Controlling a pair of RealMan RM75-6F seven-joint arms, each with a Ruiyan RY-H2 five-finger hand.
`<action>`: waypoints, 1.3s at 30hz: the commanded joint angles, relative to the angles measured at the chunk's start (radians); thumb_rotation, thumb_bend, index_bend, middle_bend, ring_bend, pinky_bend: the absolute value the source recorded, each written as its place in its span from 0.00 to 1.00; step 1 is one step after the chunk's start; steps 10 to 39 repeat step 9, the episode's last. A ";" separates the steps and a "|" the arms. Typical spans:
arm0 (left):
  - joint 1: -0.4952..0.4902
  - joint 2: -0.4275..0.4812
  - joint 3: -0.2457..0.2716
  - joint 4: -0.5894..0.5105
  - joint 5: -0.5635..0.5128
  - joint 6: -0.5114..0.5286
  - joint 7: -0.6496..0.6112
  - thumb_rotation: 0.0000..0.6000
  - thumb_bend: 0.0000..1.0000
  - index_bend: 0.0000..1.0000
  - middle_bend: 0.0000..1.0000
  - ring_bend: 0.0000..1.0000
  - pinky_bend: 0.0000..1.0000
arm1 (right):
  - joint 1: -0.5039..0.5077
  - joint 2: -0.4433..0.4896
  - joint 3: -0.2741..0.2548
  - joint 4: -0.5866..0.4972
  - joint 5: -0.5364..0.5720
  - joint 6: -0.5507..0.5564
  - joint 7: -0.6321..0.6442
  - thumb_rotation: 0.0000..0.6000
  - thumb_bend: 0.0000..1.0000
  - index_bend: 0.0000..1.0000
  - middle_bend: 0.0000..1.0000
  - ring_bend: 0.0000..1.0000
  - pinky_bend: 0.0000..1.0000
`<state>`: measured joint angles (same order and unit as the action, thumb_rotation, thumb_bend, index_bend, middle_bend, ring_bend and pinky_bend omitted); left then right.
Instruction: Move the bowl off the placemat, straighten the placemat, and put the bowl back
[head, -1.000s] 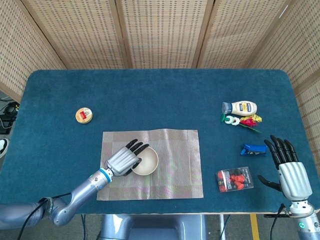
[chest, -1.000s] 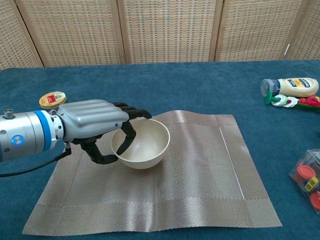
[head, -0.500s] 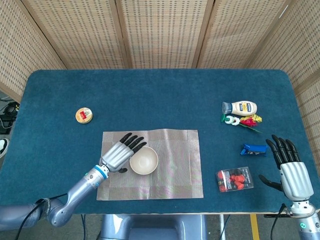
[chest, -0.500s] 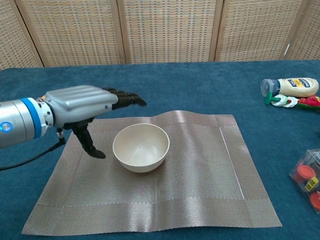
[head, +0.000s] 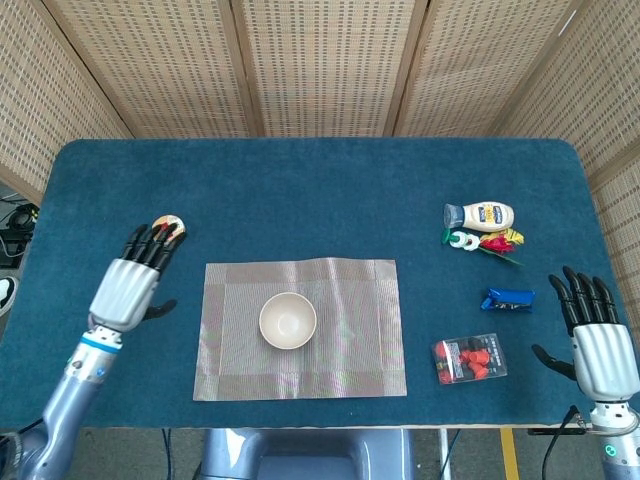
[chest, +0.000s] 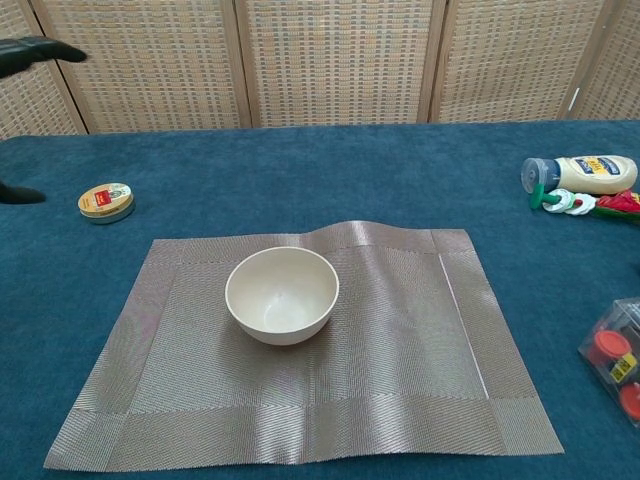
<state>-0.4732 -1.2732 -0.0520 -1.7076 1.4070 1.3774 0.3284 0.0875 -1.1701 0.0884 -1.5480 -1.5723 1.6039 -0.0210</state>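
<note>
A cream bowl (head: 288, 320) (chest: 282, 294) stands upright on the woven grey placemat (head: 350, 340) (chest: 400, 370), left of the mat's middle. The mat lies square to the table edge, with a slight ripple along its far edge. My left hand (head: 134, 278) hovers left of the mat with fingers spread and nothing in it; only its dark fingertips (chest: 35, 50) show at the chest view's upper left. At the table's front right corner my right hand (head: 598, 335) is open, well away from the bowl.
A small round tin (head: 168, 229) (chest: 105, 201) lies just beyond my left hand's fingertips. On the right are a mayonnaise bottle (head: 482, 215) (chest: 580, 173), small colourful items (head: 490, 242), a blue clip (head: 508, 299) and a box of red pieces (head: 469, 359) (chest: 615, 360).
My left hand let go of the bowl's rim, lifted and drew back to the left, off the mat. The bowl stays on the placemat. The right hand barely moved.
</note>
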 joint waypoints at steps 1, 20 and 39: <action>0.132 0.064 0.064 0.021 0.047 0.141 -0.092 1.00 0.00 0.00 0.00 0.00 0.00 | -0.003 -0.004 0.010 0.009 0.023 -0.006 -0.029 1.00 0.00 0.02 0.00 0.00 0.00; 0.285 0.080 0.146 0.100 0.120 0.282 -0.210 1.00 0.00 0.00 0.00 0.00 0.00 | -0.004 0.003 0.004 0.017 0.011 -0.007 -0.032 1.00 0.00 0.02 0.00 0.00 0.00; 0.285 0.080 0.146 0.100 0.120 0.282 -0.210 1.00 0.00 0.00 0.00 0.00 0.00 | -0.004 0.003 0.004 0.017 0.011 -0.007 -0.032 1.00 0.00 0.02 0.00 0.00 0.00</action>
